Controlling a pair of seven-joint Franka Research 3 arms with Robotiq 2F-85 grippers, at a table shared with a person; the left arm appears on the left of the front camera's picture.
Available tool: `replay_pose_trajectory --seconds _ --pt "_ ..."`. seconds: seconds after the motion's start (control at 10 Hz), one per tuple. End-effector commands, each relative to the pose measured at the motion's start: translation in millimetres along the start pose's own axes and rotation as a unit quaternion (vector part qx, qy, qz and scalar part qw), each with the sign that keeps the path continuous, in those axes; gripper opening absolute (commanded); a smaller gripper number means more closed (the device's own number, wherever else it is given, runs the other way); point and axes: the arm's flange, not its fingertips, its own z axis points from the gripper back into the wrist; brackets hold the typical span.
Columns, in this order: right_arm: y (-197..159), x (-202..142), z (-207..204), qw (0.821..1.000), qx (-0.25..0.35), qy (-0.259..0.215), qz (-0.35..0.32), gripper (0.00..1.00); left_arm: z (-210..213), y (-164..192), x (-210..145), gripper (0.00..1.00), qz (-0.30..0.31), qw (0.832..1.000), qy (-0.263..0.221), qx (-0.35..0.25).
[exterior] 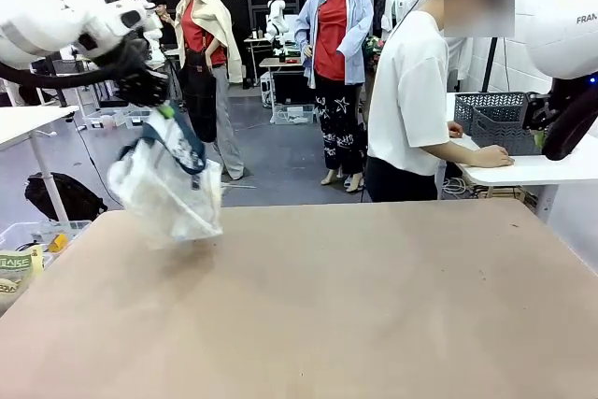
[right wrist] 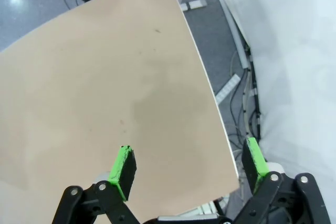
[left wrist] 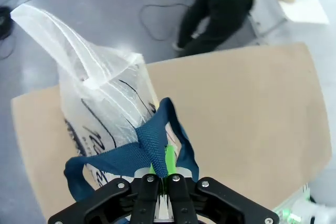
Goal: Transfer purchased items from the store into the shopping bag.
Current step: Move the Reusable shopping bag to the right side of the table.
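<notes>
The shopping bag (exterior: pixel 168 189), translucent white with dark lettering, hangs by its navy strap (exterior: pixel 187 142) over the brown table's (exterior: pixel 355 306) far left part. Its bottom is at the tabletop. My left gripper (exterior: pixel 159 105) is shut on that strap (left wrist: pixel 152 145), and in the left wrist view the bag (left wrist: pixel 100 98) dangles below the left gripper (left wrist: pixel 167 174). The store, a dark grey lattice basket (exterior: pixel 495 111), stands on a white side table (exterior: pixel 533 170) at the far right, beside a person (exterior: pixel 411 100). The purchased items are hidden from me. My right gripper (right wrist: pixel 190 158) is open above the table's corner, holding nothing.
The person leans a hand (exterior: pixel 491 158) on the white side table. My right arm (exterior: pixel 570 44) is raised at the right edge. A clear bin (exterior: pixel 33 235) with small goods sits low at the left. Cables (right wrist: pixel 236 85) run on the floor past the table's edge.
</notes>
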Motion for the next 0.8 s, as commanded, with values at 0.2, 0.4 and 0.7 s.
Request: replay_pose_trajectory --seconds 0.2,0.4,0.7 --pt "0 -1 -1 1.0 -0.008 0.0 0.005 1.0 30 70 15 0.0 0.104 0.992 0.029 0.069" --pt "0 -1 -1 1.0 -0.008 0.0 0.005 1.0 31 94 10 0.0 0.113 0.988 0.046 0.094" --pt "0 -1 -1 1.0 -0.008 0.0 0.005 1.0 3 111 11 0.0 0.097 0.98 0.111 0.137"
